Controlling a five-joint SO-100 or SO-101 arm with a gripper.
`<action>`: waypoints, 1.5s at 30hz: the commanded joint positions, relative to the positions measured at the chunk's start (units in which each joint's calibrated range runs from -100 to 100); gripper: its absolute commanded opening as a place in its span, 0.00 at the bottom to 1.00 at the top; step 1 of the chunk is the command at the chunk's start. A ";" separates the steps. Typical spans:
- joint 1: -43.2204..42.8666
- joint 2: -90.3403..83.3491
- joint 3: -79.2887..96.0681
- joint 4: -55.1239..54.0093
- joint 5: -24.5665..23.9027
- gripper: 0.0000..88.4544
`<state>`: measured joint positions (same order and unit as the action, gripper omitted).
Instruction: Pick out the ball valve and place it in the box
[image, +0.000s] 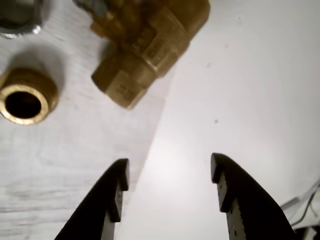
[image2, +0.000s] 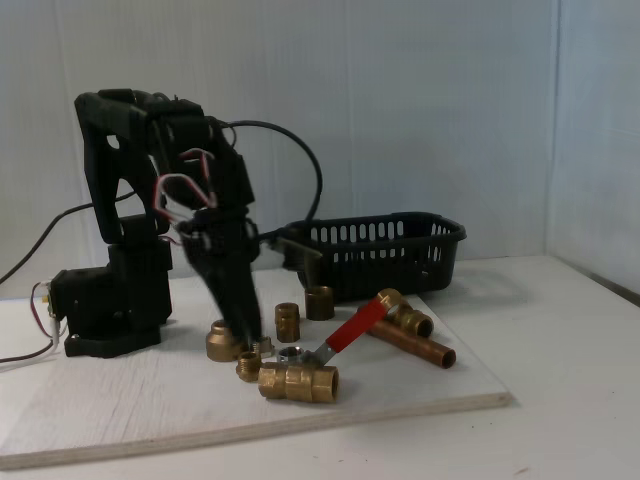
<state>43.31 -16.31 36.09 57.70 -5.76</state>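
Ball valve (image2: 300, 380) red lever in fixed view

- The ball valve (image2: 300, 381) lies on its side on a pale wooden board, near the board's front edge. Its brass body has hexagonal ends, and a long flat red lever slants up to the right.
- In the wrist view the brass valve body (image: 150, 47) lies at the top.
- The box (image2: 375, 253), a black slotted basket, stands upright behind the board.
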 joint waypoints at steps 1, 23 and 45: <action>-3.24 -1.03 -0.80 -0.57 -1.69 0.20; -6.34 5.24 5.43 -8.84 -1.12 0.20; -4.49 14.14 -6.21 -3.07 -0.81 0.20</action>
<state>38.79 -1.91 31.82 54.43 -6.64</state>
